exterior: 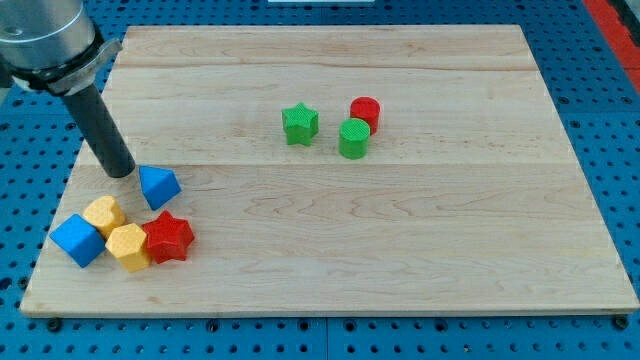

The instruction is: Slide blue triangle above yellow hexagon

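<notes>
The blue triangle (158, 186) lies at the board's left, just above the red star (168, 237). Two yellow blocks sit below and left of it: a yellow heart and a yellow hexagon (104, 214) touching the red star. My tip (121, 172) stands just left of the blue triangle, slightly above it, very close to or touching its left edge. The rod rises from the tip toward the view's top left.
A blue cube (77, 239) sits at the far left by the yellow blocks. A green star (299, 123), a green cylinder (354, 138) and a red cylinder (365, 112) group near the board's top middle. The wooden board (420, 250) ends close left of the cluster.
</notes>
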